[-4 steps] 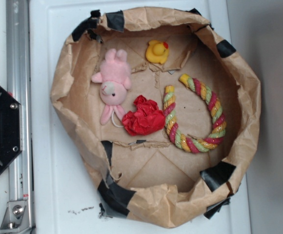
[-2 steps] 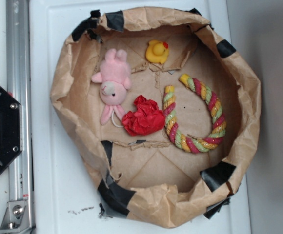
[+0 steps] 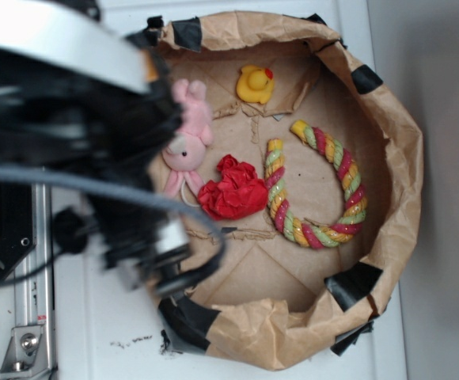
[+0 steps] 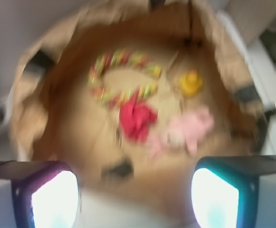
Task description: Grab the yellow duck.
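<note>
The yellow duck (image 3: 256,83) with an orange-red beak sits at the far side of the brown paper basin (image 3: 403,158), untouched. In the blurred wrist view the duck (image 4: 191,82) shows at upper right, well ahead of my gripper (image 4: 134,199). Its two fingers stand wide apart and open with nothing between them, over the basin's near rim. In the exterior view my arm (image 3: 95,158) is a dark blur over the basin's left edge.
Inside the basin lie a pink plush bunny (image 3: 188,134), partly covered by the arm, a crumpled red cloth (image 3: 233,190) and a yellow-red-green twisted rope (image 3: 316,186). The basin's walls stand raised, patched with black tape (image 3: 354,281). A metal rail (image 3: 28,317) runs along the left.
The arm has swung into the exterior view from the left, now covering the basin's left edge and part of the bunny. The objects in the basin have not moved.
</note>
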You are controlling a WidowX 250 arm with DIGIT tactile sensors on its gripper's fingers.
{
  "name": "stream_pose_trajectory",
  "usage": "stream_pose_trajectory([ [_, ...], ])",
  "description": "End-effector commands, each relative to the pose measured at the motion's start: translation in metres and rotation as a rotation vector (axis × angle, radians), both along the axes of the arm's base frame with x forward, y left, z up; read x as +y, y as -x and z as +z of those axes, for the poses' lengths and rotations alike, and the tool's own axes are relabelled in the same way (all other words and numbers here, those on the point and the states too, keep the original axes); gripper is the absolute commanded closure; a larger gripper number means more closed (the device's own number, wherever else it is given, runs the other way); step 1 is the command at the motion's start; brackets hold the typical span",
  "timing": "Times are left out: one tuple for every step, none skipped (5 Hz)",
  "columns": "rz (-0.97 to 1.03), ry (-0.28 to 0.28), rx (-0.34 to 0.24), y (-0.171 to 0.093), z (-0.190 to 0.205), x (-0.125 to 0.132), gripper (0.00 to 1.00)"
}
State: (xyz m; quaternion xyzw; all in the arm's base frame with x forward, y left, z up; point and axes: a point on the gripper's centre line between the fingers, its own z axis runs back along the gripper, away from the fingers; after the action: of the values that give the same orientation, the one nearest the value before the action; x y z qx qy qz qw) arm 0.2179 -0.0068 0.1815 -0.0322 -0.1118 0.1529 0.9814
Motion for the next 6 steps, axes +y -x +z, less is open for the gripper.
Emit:
stream_pose_trajectory([
  [0.270,-0.081,0.005,-0.052,-0.057,0.033,0.00],
  [0.426,-0.044,0.027,-0.052,-0.075,0.060,0.00],
  [0.443,-0.055,0.040,-0.054,-0.086,0.077,0.00],
  [0.467,-0.043,0.049,-0.070,-0.095,0.096,0.00],
  [0.467,-0.043,0.049,-0.070,-0.095,0.096,0.00],
  [0.467,-0.043,0.049,-0.070,-0.095,0.096,0.00],
])
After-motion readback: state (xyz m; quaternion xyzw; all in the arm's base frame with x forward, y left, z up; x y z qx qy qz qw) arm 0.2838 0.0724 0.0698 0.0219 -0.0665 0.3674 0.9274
